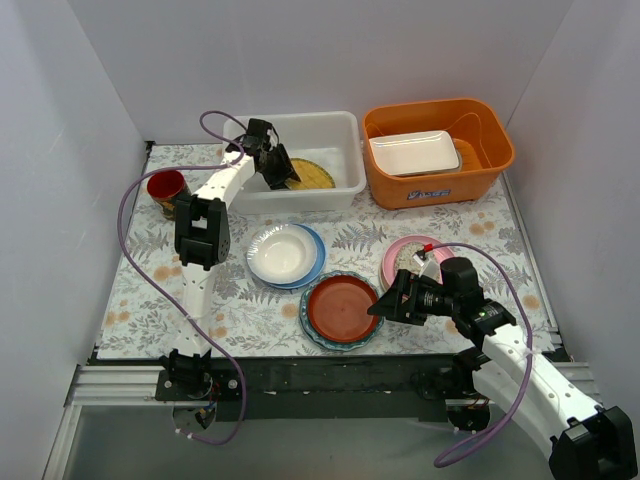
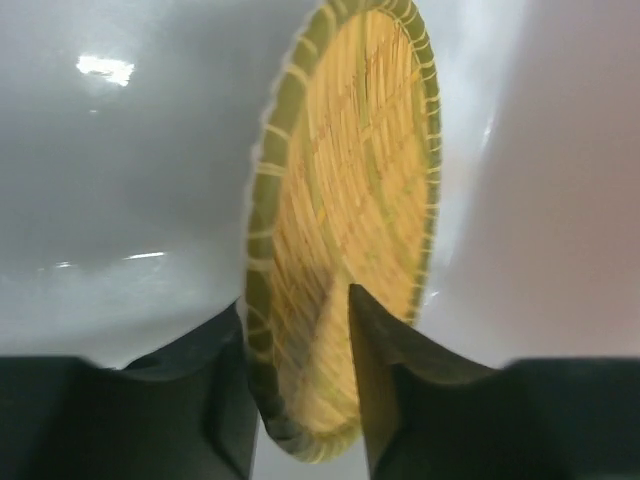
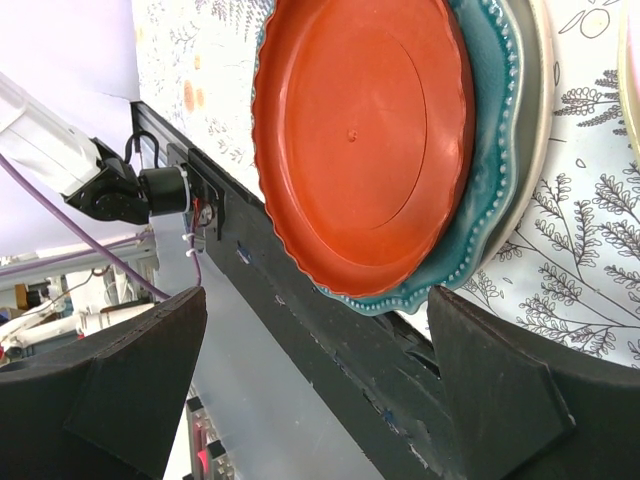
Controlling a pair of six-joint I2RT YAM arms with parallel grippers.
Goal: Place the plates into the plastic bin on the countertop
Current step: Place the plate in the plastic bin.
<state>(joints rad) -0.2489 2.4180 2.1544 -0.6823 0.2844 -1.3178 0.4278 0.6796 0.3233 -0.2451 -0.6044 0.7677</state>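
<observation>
Worktop: fern-printed cloth (image 1: 240, 300) carries everything, with both arms bolted at its near edge.
Plastic bin: white tub (image 1: 300, 196) sits at the far side, within the left arm's reach, as the plates' destination.
Red plate: lies (image 1: 340, 307) on a teal plate (image 1: 306, 327) near the front edge; being on top, it likely goes first.
Yellow plate: tilted on its rim (image 2: 340, 200) inside the bin, not lying flat.
Left tool: straddles (image 2: 298, 320) the yellow plate's rim; clamped or loose cannot be told.
Right tool: spread wide (image 3: 318, 295), empty, hovering at the red plate's right rim, probably aligned to pinch it.
</observation>
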